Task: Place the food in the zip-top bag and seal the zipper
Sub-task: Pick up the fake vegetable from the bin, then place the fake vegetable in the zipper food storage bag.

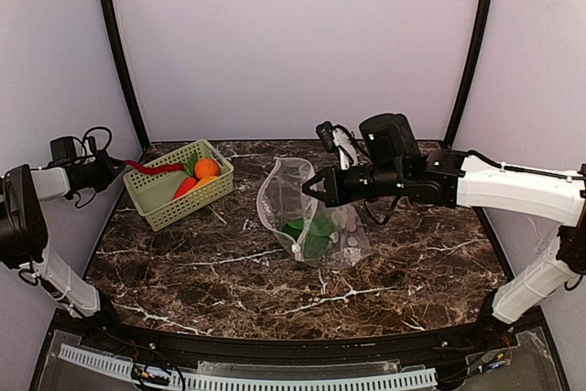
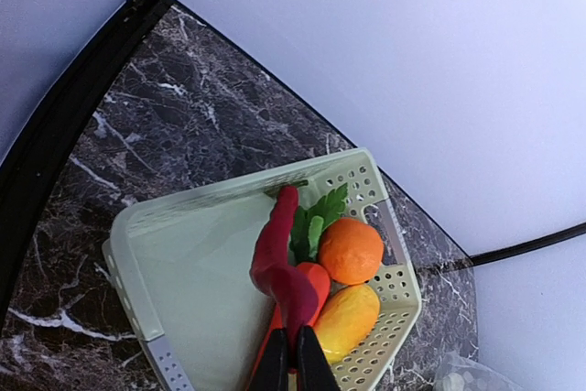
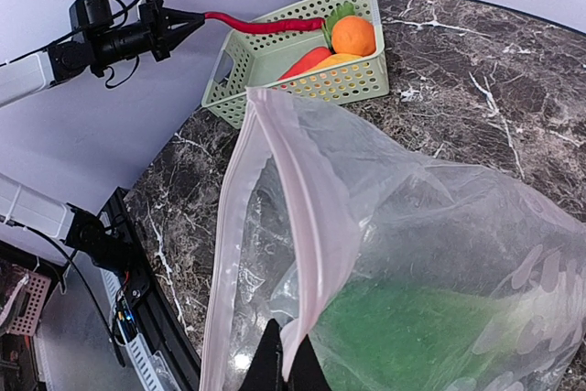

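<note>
The red chili (image 2: pixel 277 258) is gripped by the left end effector (image 2: pixel 293 362), the zip-top bag (image 3: pixel 421 217) by the right end effector (image 3: pixel 287 356); green food (image 3: pixel 403 329) inside is blurred.

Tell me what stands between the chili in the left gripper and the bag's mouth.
Only the basket's wall and the orange fruit, both lower than the raised chili; nothing else shows on the table before the bag in the right gripper.

Open tabletop (image 1: pixel 229 267) lies between the basket (image 1: pixel 188 208) and the zip-top bag's (image 1: pixel 341 237) gaping mouth.
</note>
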Controlling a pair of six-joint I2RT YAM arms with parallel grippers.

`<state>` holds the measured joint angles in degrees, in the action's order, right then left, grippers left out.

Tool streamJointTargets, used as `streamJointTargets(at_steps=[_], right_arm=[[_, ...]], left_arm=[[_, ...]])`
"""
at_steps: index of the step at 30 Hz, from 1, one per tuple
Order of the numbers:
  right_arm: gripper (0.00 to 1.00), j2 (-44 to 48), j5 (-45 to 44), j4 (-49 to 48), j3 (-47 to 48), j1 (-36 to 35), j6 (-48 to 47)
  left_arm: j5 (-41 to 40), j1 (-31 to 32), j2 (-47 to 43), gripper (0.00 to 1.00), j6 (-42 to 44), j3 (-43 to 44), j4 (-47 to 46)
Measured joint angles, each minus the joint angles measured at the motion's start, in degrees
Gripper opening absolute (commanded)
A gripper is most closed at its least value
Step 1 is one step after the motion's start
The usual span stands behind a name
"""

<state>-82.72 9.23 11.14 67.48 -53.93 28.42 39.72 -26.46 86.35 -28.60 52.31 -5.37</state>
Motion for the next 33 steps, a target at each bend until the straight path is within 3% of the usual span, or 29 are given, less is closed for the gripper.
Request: streamJointTargets(at_steps=[10,20,25,33], right_arm=[[0.0,0.0,-0.13,0.87,0.35,0.0,0.15],[0.0,-0.46,-1.42,2.82,2.67,0.0,0.13],[0.0,-0.66,-2.91,2.86,2.91,0.0,0.13],[0.0,-0.66,-6.12,2.86,2.91,0.0,0.85]], left_arm=[[4.28,0.0,-10.97,0.01,-2.14,-4.5,-7.37],[4.22,0.94,-25.9,0.01,-1.25,-6.97,-3.37],[4.39,5.84,-32.5,0.01,-0.11,-6.47,1.44],[4.0,15.63,-36.02,0.01,-0.13,-1.6,10.03]])
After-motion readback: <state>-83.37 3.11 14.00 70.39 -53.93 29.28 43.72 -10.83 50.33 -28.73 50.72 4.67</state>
